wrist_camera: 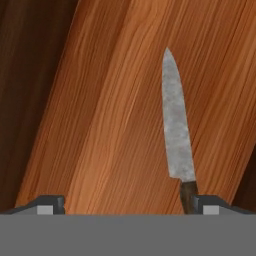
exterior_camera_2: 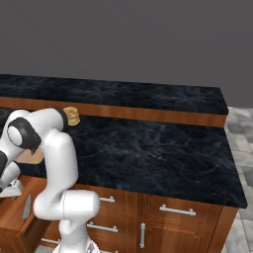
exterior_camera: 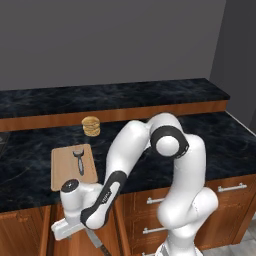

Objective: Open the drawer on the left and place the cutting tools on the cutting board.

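Hand view showed my gripper (wrist_camera: 127, 205) spread wide, empty; the stiff, thin knife (wrist_camera: 176, 135) lay by one fingertip, best grasped at its handle.

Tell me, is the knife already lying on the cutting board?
No. The knife lies on the wooden floor of the open drawer, while the cutting board on the counter holds just the peeler.
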